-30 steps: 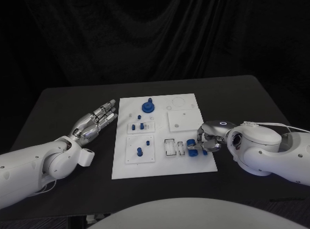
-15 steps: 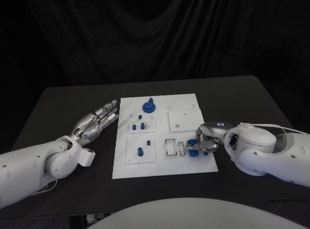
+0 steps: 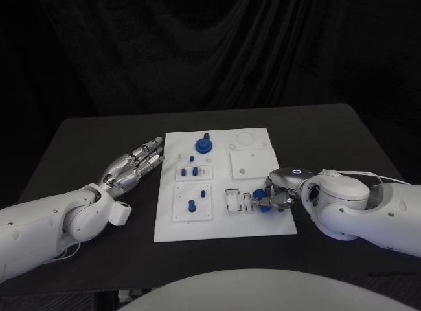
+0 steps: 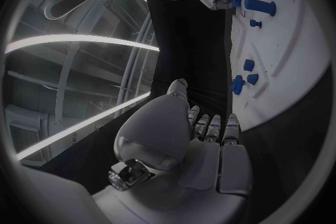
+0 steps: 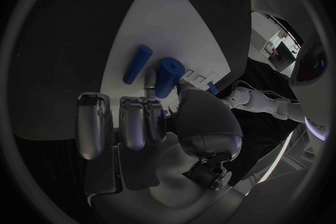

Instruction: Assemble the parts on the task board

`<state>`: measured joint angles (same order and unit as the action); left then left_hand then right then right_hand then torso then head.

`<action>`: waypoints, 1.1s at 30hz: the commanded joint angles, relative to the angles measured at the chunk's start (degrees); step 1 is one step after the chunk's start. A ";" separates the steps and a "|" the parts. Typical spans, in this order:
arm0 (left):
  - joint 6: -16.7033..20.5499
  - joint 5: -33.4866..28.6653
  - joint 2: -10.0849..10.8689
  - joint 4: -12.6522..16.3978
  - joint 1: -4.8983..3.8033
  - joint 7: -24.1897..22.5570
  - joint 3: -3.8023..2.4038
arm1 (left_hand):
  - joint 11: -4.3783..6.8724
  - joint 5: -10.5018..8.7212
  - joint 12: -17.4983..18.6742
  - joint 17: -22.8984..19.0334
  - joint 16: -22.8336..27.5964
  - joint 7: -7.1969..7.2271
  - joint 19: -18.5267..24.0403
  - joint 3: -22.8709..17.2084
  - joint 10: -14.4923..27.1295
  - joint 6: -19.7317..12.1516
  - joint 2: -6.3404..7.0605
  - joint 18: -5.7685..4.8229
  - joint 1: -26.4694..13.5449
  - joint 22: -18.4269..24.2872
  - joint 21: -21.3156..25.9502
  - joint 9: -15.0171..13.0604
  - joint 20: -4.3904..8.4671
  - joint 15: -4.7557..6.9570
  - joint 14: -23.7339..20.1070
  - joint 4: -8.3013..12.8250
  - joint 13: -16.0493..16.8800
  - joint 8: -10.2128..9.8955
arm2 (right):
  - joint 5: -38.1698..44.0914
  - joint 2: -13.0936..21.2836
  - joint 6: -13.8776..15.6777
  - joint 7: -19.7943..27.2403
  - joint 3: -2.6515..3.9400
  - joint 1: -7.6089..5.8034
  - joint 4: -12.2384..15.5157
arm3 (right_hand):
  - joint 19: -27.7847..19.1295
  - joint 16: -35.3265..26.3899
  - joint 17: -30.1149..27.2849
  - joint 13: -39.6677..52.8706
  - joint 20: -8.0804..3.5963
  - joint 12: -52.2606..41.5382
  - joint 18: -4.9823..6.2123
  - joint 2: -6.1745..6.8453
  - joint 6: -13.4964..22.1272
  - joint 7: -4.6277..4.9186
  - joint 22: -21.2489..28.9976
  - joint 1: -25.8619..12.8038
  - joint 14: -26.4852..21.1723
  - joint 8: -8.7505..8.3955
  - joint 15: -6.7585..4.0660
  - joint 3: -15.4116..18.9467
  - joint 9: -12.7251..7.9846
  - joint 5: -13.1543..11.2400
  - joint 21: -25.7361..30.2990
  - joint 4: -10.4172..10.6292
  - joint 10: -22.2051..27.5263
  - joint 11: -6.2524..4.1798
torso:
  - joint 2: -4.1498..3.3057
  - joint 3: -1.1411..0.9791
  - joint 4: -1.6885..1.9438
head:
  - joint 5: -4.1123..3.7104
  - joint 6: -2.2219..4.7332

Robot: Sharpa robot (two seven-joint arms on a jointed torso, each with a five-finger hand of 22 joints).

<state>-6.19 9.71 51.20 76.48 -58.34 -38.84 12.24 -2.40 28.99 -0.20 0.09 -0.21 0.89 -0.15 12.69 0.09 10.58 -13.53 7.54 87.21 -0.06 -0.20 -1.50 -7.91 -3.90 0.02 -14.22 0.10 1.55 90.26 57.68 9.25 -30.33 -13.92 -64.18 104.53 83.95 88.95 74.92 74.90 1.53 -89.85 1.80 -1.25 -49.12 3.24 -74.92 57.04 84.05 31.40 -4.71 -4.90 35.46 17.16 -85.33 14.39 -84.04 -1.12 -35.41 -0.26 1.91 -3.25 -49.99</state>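
the right robot hand (image 3: pixel 278 196) sits low and right of centre in the head view, over the lower right part of the white board (image 3: pixel 257 227). its fingers are curled around a short blue cylinder (image 5: pixel 167 76), pinched between the thumb and the fingertips (image 5: pixel 150 79), so it has hold of that piece. a second blue peg (image 5: pixel 137 64) lies on the board just beside it, apart from the fingers. the held piece is at the small slotted holder (image 3: pixel 234 199) on the board, though i can't tell whether it is seated yet.

to do this step well, i'd say the wrist should keep the cylinder square to its slot, press gently and let go only once it stops rocking; the loose peg beside it could be nudged by a fingertip.

the left robot hand (image 3: pixel 134 165) hovers at centre left in the head view, just off the board's left edge above the black desk (image 3: pixel 89 136), fingers straight and spread, holding nothing.

further out on the board: a round blue knob (image 3: pixel 202 145) near the upper middle, small blue pegs (image 3: pixel 193 172) in a raised white block below it, and an oblong blue piece (image 3: pixel 190 207) in the lower left block. the parts look like smooth hard plastic, the board matte white and flat, the hands brushed silver metal, the desk dull black.
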 commanded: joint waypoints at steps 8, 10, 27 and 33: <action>-1.16 0.01 -0.11 0.03 0.17 -0.44 -0.04 | 0.53 -0.44 0.12 -0.09 0.21 -2.14 0.15 -0.52 -0.32 1.91 0.10 0.23 0.38 0.06 0.20 -0.33 -0.49 -0.70 -0.02 0.03 -0.03 0.40 | -12.31 0.23 3.56 -0.02 -0.31 0.63 -0.90 | 4.02 -0.47 11.56 15.10 -0.25 -0.15 -0.40 1.55 -1.19 -0.63 -13.25 9.71 5.28 -3.08 -0.33 -8.80 1.08 19.45 0.14 -6.99 -5.96 -0.34 | 0.00 -0.03 0.11 | 0.32 -0.01; -1.17 0.01 -0.11 0.01 0.18 -0.43 -0.04 | 0.52 -0.46 0.12 -0.09 0.21 -2.21 0.15 -0.53 -0.31 2.00 0.10 0.23 0.38 0.06 0.20 -0.34 -0.49 -0.71 -0.02 0.04 -0.03 0.43 | -15.15 0.43 5.09 0.75 -0.28 0.63 -0.73 | 3.96 -0.52 11.44 15.10 -0.31 -0.15 -0.37 1.73 -1.29 -0.62 -13.20 10.04 5.25 -2.78 -0.33 -10.05 1.76 20.29 0.25 -7.90 -5.96 -0.33 | -0.02 -0.03 0.05 | 0.46 -0.01; -0.79 0.01 -0.42 -0.18 0.26 -0.53 -0.04 | 0.30 -0.54 0.11 -0.09 0.21 -2.47 0.15 -0.54 -0.36 2.28 0.15 0.19 0.36 0.06 0.20 -0.37 -0.36 -0.62 -0.02 0.08 -0.01 0.51 | -35.91 2.04 11.17 5.74 0.29 -2.29 2.50 | 3.89 -0.81 10.64 15.10 -0.29 -0.15 -0.34 2.22 -0.59 -0.45 -13.14 7.39 5.11 -1.95 -0.27 -14.18 4.68 24.85 0.34 -9.53 -5.96 -0.25 | 0.01 -0.08 0.05 | 1.03 -0.01; -0.61 0.01 -0.44 -0.14 0.26 -0.69 -0.04 | 0.23 -0.57 0.10 -0.09 0.21 -2.51 0.15 -0.53 -0.38 2.31 0.17 0.17 0.33 0.06 0.20 -0.37 -0.25 -0.53 -0.02 0.07 0.00 0.53 | -37.24 1.01 7.80 4.92 0.28 -2.83 1.90 | 3.79 -1.01 10.15 15.10 -0.19 -0.15 -0.27 2.42 -0.20 -0.30 -13.05 5.24 5.01 -2.30 -0.15 -14.39 5.06 24.03 0.56 -8.89 -5.96 -0.10 | 0.05 0.02 0.11 | 1.21 -0.01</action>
<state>-6.65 9.74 50.87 76.22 -58.13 -38.69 12.25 -2.18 28.77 -0.20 0.05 -0.21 -1.45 0.05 12.53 -0.13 12.49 -13.53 7.54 87.21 -0.09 -0.20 -1.82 -8.11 -4.31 0.02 -14.06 0.11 1.78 56.26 58.97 18.79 -25.79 -13.66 -66.87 106.63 83.94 88.29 74.91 74.93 1.54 -89.85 1.80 1.61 -49.99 3.55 -74.91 62.44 84.14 29.31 -4.56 -9.36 40.46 42.10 -84.97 15.02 -84.02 -1.10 -35.38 -0.32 1.96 -2.10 -49.99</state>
